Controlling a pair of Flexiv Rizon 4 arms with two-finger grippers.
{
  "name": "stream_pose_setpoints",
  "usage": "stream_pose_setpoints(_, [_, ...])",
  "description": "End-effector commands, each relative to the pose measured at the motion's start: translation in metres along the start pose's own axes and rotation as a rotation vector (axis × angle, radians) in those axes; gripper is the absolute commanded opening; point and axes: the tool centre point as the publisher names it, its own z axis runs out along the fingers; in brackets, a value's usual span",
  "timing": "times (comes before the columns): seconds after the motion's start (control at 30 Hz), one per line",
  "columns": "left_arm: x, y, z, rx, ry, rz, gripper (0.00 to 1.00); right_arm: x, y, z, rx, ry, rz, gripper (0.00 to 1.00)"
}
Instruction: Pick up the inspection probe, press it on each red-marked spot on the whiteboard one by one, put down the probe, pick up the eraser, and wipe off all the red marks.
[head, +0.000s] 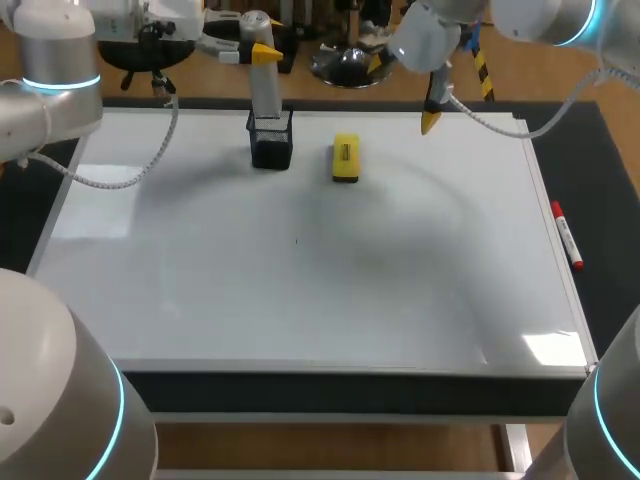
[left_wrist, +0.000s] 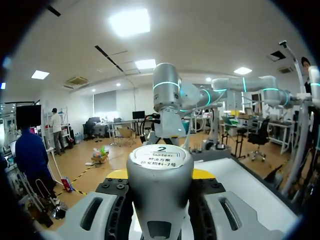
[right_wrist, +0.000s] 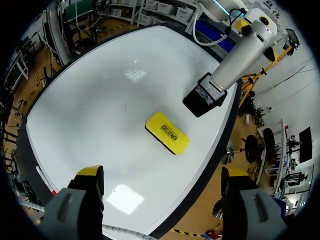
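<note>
Since the inspection probe (head: 264, 88) is a smooth, rigid silver cylinder with a flat labelled cap, you should expect it to be stiff, fairly light and a little slippery. It stands upright in the black mesh holder (head: 271, 142) in the upper middle of the head view, at the far edge of the whiteboard (head: 300, 300). The left gripper (head: 262, 48) is closed on its upper end, yellow tips pressing either side just under the cap, which looks a sound place to hold. The right gripper (right_wrist: 162, 172) hangs wide open and empty above the board. Just right of the holder lies the eraser (head: 345, 158), a rounded yellow block, probably light; take it across its narrow sides. You can make out no red marks on the glossy board.
</note>
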Motion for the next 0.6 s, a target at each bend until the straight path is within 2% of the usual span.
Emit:
stream_pose_setpoints(0.03, [-0.005,0.002,-0.001,0.002,0.019,0.006,0.00,0.000,0.000,-0.001,0.003,0.004,-0.001,1.00])
stream_pose_setpoints(0.6, [-0.014,0.013,-0.002,0.012,0.081,0.018,0.00,0.000,0.000,-0.001,0.003,0.004,-0.001,1.00])
